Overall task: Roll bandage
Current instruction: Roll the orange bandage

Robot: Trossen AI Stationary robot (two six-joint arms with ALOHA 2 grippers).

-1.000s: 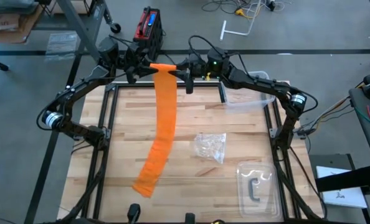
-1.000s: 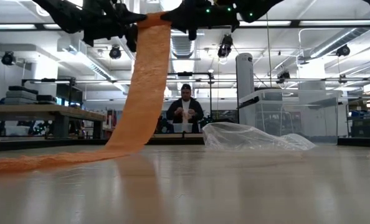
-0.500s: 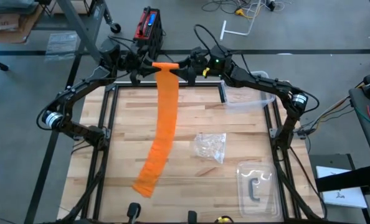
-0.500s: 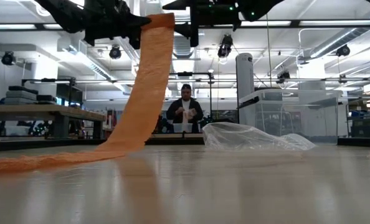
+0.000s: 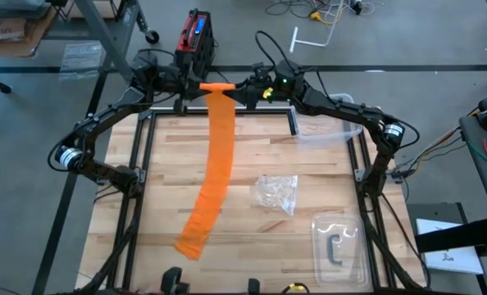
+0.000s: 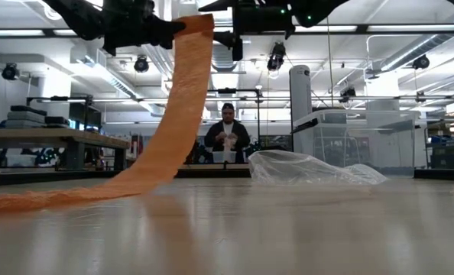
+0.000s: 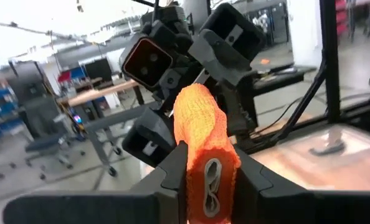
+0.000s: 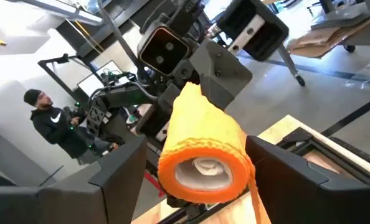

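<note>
Since a second ago the right hand [image 5: 245,88] has spread off the bandage [image 5: 213,156], leaving the left hand [image 5: 188,88] pinching its roll, which may unwind.

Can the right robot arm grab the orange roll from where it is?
Probably yes. The right gripper is open with a finger on each side of the rolled end of the bandage, nothing between. The left gripper already pinches that roll from the other end.
</note>
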